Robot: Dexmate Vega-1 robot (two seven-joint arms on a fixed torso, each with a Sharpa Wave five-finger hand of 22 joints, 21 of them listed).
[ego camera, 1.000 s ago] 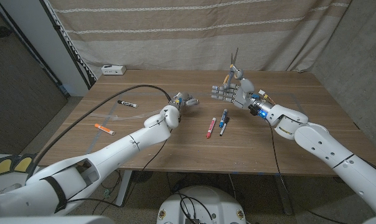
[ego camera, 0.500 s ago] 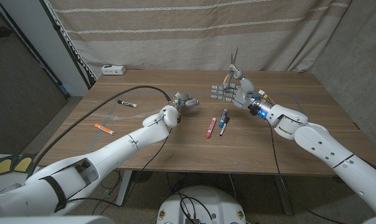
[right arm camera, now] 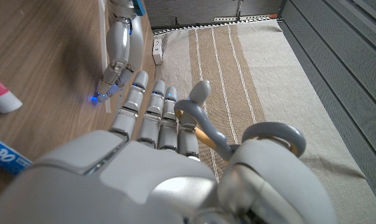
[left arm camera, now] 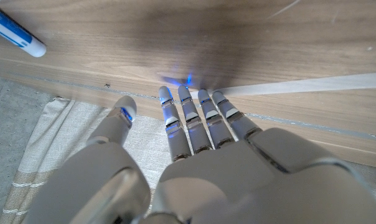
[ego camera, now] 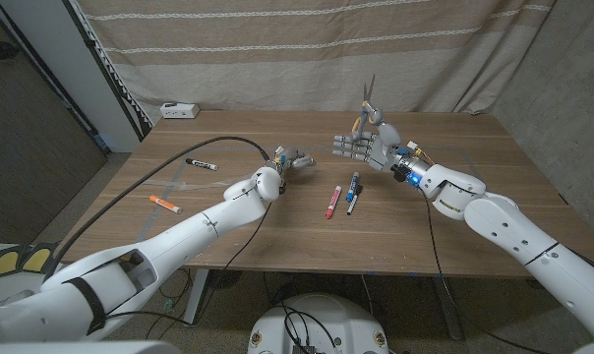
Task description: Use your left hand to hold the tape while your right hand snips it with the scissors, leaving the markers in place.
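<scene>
Nothing moved, right hand [ego camera: 368, 145] raising scissors [ego camera: 368, 101]

Five markers lie on the tabletop [ego camera: 454, 211]: a black marker [ego camera: 202, 163], an orange marker [ego camera: 164, 204], a red marker [ego camera: 332, 202], a blue-capped marker and a black-capped marker. One pair of scissors [ego camera: 368, 102]. One strip of tape [left arm camera: 312, 83]. One white power strip [ego camera: 179, 110].

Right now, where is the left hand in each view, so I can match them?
Head view: left hand left of centre, on the table.
Left wrist view: picture's lower middle, fingertips on table.
Right wrist view: picture's upper left, fingertips on table.
Shared landmark: the wooden table.
</scene>
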